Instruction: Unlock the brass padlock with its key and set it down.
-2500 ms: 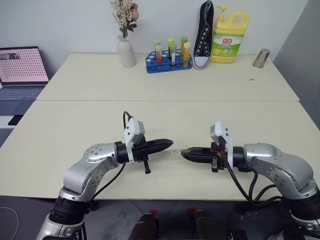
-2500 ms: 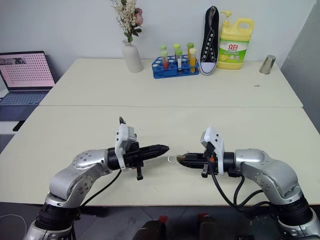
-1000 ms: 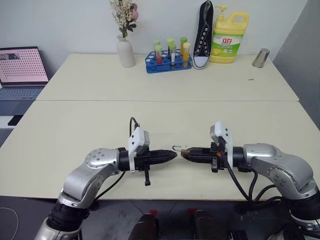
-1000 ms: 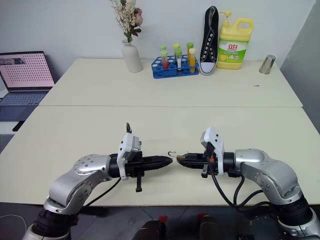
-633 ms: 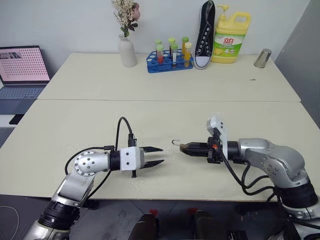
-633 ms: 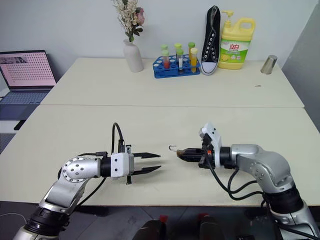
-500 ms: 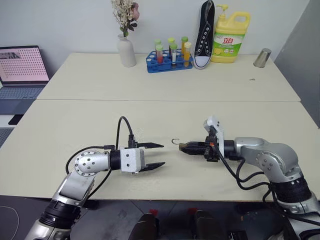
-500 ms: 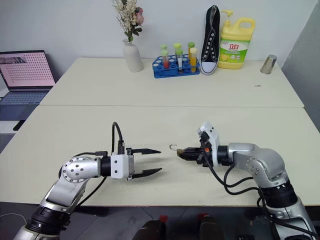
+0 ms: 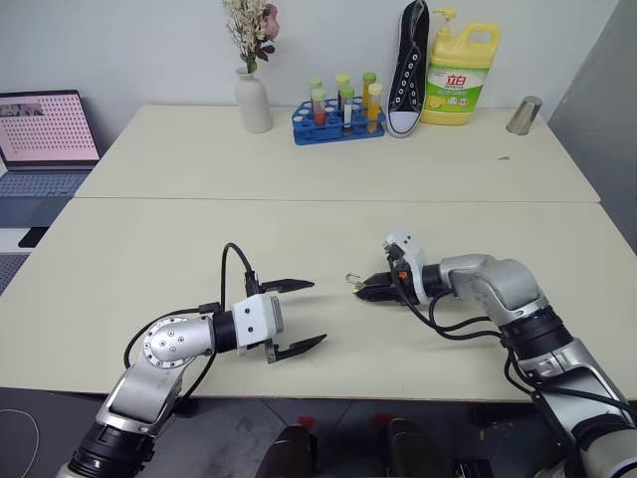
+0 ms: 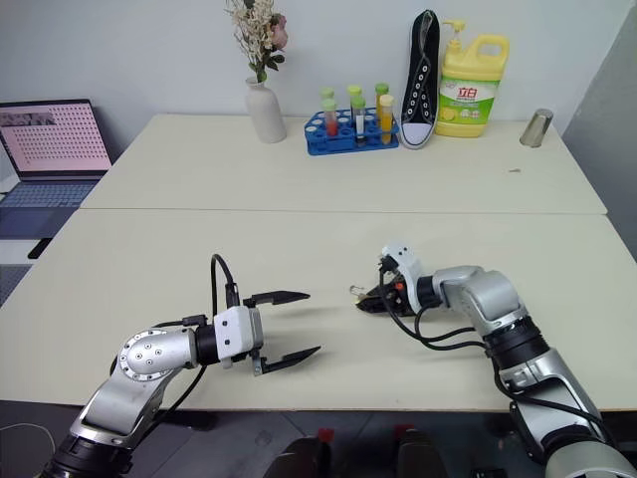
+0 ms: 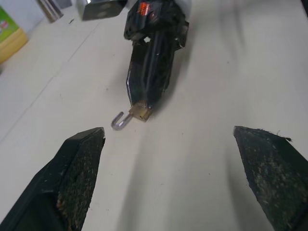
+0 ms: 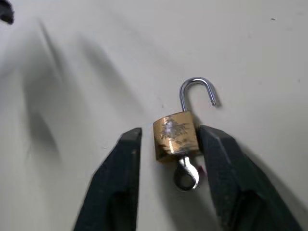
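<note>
Brass padlock (image 12: 175, 136): on the worktop (image 9: 299, 159), between the right gripper (image 12: 169, 159) jaws, touching one finger, gap at the other; shackle swung open. Key (image 12: 186, 173): seated in the padlock's base, between the same jaws. Right jaws: parted, loose. Left gripper (image 9: 295, 317): jaws wide apart, empty, facing the padlock.

Vase (image 9: 252, 102), tube rack (image 9: 338, 124), shoe (image 9: 406, 68), detergent (image 9: 459, 75), laptop (image 9: 45, 134).

A: Any room between the arms?
B: Yes, bare table (image 9: 149, 249) there. The brass padlock (image 12: 175, 134) with the key (image 12: 186, 174) sits between the right gripper (image 12: 169, 144) fingers; vase (image 9: 252, 100) and tube rack (image 9: 338, 119) stand well back
</note>
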`<action>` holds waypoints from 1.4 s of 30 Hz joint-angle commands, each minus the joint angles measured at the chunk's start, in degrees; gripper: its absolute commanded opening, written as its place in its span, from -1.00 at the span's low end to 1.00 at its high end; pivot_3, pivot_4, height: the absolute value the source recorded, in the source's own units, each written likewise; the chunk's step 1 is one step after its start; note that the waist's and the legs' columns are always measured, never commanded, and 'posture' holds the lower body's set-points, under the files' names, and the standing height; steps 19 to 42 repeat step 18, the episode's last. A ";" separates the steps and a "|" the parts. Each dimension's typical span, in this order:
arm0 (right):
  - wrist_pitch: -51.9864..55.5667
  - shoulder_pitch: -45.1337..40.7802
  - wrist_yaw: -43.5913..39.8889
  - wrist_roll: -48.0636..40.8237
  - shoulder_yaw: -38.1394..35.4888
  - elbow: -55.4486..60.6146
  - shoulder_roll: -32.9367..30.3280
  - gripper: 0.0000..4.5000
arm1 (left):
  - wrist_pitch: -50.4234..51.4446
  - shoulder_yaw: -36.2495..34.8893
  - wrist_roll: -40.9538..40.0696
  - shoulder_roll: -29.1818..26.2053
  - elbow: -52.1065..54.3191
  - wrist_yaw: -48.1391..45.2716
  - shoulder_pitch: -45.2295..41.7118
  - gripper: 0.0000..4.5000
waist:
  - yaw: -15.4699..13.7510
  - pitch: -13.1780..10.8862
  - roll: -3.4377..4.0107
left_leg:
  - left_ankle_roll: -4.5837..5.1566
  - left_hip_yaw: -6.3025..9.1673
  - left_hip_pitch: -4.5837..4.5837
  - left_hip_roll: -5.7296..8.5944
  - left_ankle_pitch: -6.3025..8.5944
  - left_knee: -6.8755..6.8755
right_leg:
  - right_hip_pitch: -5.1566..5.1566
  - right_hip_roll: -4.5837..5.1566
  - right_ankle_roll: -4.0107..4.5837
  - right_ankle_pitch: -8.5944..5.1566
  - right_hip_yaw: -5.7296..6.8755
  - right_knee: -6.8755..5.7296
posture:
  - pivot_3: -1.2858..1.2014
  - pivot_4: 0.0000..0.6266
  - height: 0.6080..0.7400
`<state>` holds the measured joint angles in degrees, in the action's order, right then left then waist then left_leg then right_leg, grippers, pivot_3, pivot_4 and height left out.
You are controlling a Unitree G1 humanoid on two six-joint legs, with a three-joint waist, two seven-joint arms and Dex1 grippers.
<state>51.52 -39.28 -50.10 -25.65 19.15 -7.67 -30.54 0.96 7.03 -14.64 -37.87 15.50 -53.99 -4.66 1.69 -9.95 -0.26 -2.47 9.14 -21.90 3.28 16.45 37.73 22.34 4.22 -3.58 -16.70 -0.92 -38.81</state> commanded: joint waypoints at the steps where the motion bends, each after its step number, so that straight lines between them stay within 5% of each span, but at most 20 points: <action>1: -1.87 2.31 -1.67 1.12 -3.19 6.63 -4.55 0.52 | 9.91 -2.06 -5.24 0.09 3.50 1.69 -1.21 1.00 | 0.02 0.00 0.00 | 0.00 0.01 0.00 0.00 0.00 0.00 | -0.01 0.00 0.00 0.00 0.01 0.00 | 0.03 -0.52 1.00; 4: -4.16 6.49 -2.22 1.43 -5.45 13.70 -9.06 0.98 | 13.74 -2.64 -4.98 -0.22 2.67 2.82 -3.60 1.00 | -0.09 0.00 0.00 | 0.00 0.04 -0.02 0.03 0.00 0.00 | -0.02 -0.01 -0.01 -0.01 0.09 0.01 | 0.03 -0.52 1.00; 9: -9.04 15.65 -5.97 -0.20 -11.83 29.83 -17.29 0.98 | 14.55 -2.73 -3.14 -4.01 0.79 -0.85 -6.18 1.00 | 0.34 -0.04 0.04 | 0.00 -0.05 0.00 0.03 0.00 -0.02 | -0.01 -0.07 -0.01 -0.01 0.04 0.02 | 0.03 -0.52 1.00; 14: -8.37 19.29 -3.27 -1.26 -15.76 36.28 -18.85 0.98 | 14.39 -3.28 -4.44 -5.27 -0.10 -3.82 -7.45 1.00 | 0.19 -0.04 0.03 | 0.00 -0.07 0.02 0.00 0.00 -0.01 | -0.04 -0.10 -0.02 -0.01 0.01 0.04 | 0.03 -0.52 1.00; 42: -7.90 20.28 -2.24 -1.43 -16.10 38.18 -18.65 0.98 | 14.25 -2.83 -4.33 -5.53 -0.44 -5.90 -7.91 1.00 | 0.01 -0.04 0.02 | 0.00 -0.05 0.01 -0.03 0.00 0.00 | -0.05 -0.08 -0.01 -0.01 0.02 0.06 | 0.03 -0.52 1.00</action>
